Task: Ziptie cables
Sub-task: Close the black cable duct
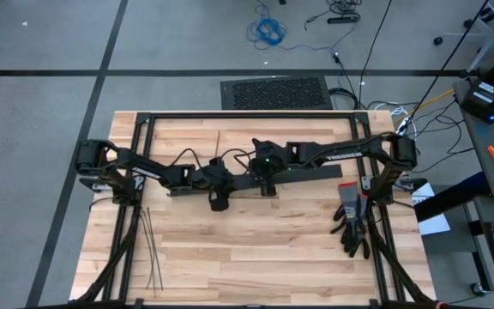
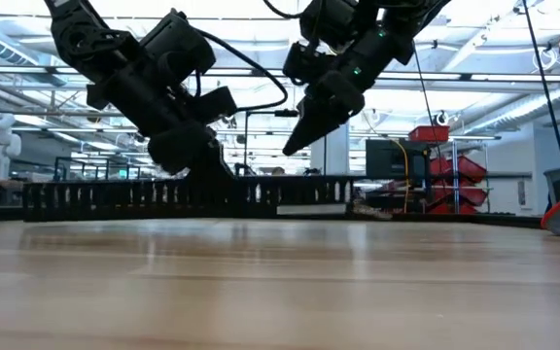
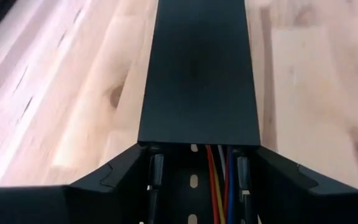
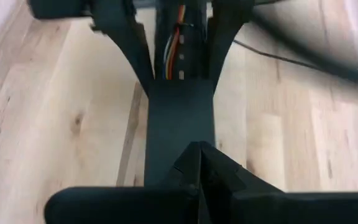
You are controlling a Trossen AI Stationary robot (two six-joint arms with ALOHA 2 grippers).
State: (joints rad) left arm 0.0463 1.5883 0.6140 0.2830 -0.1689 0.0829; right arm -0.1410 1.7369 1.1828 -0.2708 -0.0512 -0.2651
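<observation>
So both arms are bunched up over the long black duct (image 1: 256,182) in the middle of the wooden table (image 1: 256,257).

The left gripper (image 3: 194,177) is the one doing the holding. Its two fingers (image 3: 104,180) are spread and sit one on each outer side of the duct, straddling it right where the solid cover (image 3: 197,68) ends and the open slotted channel starts. From the left wrist view it looks like they're clamped on the duct walls, not on the wires.

The cables (image 3: 219,180) run lengthwise inside the open channel, directly between the left gripper's fingers. You can see red, orange and blue strands, and they slip under the edge of the cover just ahead of the fingertips. The right wrist view shows the same wires (image 4: 174,46) in the channel, between the left gripper's fingers farther off.

The right gripper (image 4: 199,155) has its fingers pressed tight together with nothing between them. The tip hangs right over the covered stretch of the duct, pointing down, just beside the left gripper. In the low view it looks lifted a bit above the duct, but I can't tell for sure if it touches.

One ziptie is at the cables by the left gripper, and the others are lying loose on the table, well apart from both grippers, out toward the left arm's side. A pair of dark gloves (image 1: 352,225) sits over on the right arm's side.
</observation>
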